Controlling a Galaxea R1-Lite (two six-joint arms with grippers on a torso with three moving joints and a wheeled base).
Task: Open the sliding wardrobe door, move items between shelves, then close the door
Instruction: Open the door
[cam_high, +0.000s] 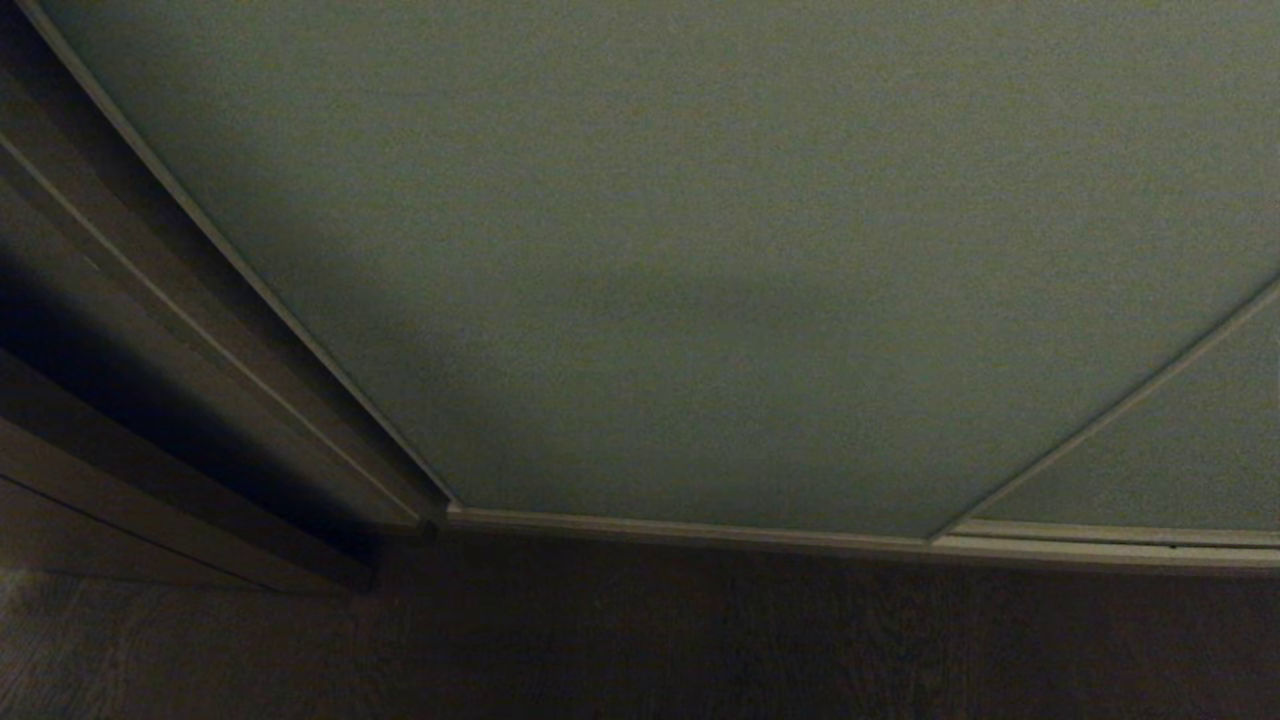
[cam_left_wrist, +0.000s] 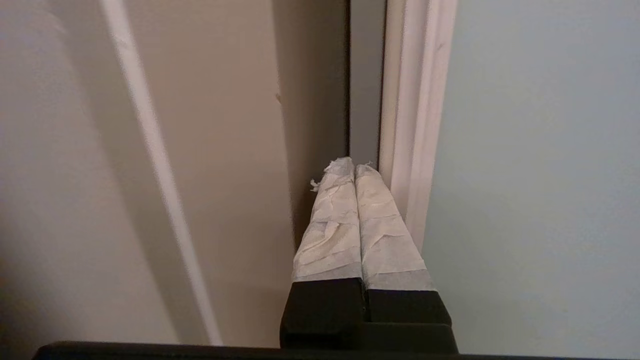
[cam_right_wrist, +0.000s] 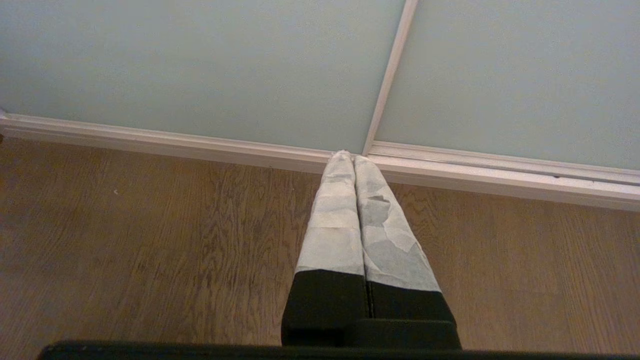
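matte grey-green sliding wardrobe door (cam_high: 700, 250), thin beige frame, closed. left gripper (cam_left_wrist: 354, 167) pressed together, tape-wrapped, beside the frame edge; right gripper (cam_right_wrist: 348, 156) pressed together over wood-grain floor (cam_right_wrist: 150, 240).

- My left gripper (cam_left_wrist: 355, 167): tape-wrapped fingers pressed together, nothing between them, arm extended forward.
- My right gripper (cam_right_wrist: 354, 157): taped fingers likewise closed and empty, angled downward; neither arm shows in my head view.
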